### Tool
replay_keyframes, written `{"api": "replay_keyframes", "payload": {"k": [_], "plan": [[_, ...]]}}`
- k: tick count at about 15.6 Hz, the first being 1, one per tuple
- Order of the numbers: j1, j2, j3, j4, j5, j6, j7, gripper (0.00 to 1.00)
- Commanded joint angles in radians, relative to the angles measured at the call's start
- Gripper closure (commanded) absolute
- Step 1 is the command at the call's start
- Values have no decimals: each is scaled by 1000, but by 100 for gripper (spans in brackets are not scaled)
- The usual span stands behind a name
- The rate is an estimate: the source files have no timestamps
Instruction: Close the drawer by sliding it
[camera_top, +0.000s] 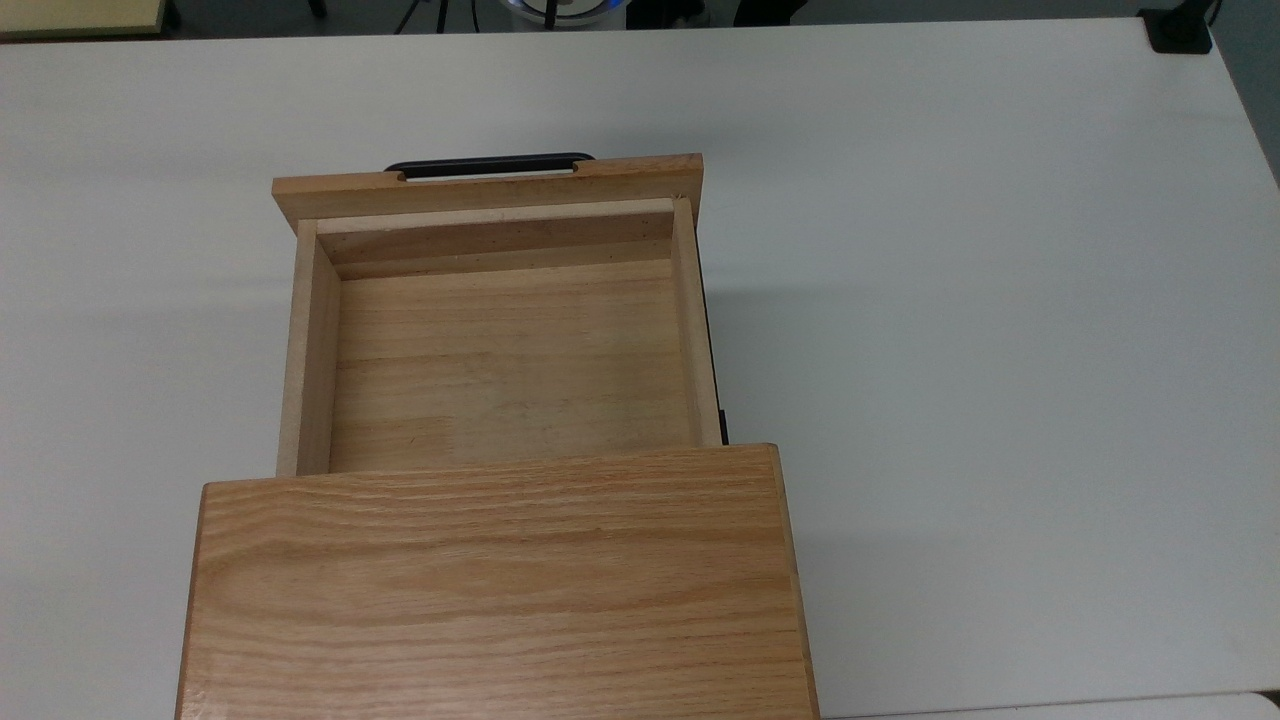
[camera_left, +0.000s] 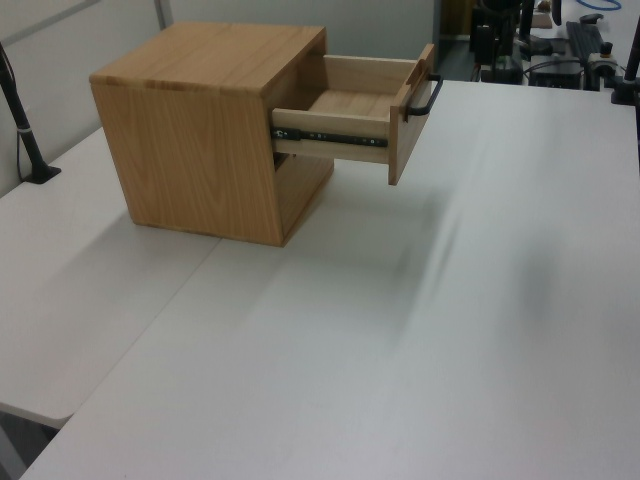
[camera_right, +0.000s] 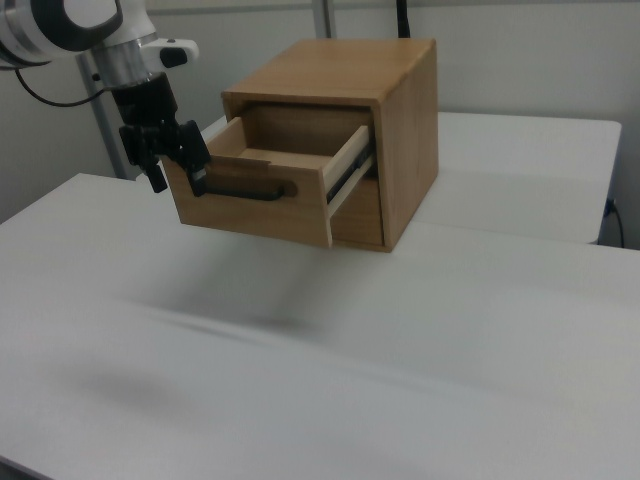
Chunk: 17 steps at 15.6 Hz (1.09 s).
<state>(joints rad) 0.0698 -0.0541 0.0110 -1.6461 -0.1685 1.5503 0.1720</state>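
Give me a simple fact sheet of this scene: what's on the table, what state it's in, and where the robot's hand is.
Surface: white table
Furniture: wooden cabinet standing on the table
Drawer state: drawer pulled well out, inside bare
Handle: thin black bar handle on the front panel
Slide rail: metal rail showing along the drawer's side
Robot hand: gripper raised well out in front of the drawer, clear of the handle
Task progress: not yet closed

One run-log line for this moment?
drawer: pulled open, empty | gripper: raised, well out in front of the drawer | task: not done
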Motion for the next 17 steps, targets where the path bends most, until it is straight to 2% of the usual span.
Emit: {"api": "replay_keyframes", "payload": {"k": [1, 4, 5, 12, 13, 15, 17], "plan": [[5, -1, -13, 23, 21, -55, -63, 0], [7, 0, -13, 23, 24, -55, -65, 0], [5, 0, -13, 23, 29, -55, -68, 3], [2, 5, -14, 23, 72, -46, -100, 75], [2, 8, -14, 23, 76, -42, -101, 79], [2, 17, -23, 23, 87, -33, -106, 81], [1, 36, -28, 25, 124, -9, -161, 85]]}}
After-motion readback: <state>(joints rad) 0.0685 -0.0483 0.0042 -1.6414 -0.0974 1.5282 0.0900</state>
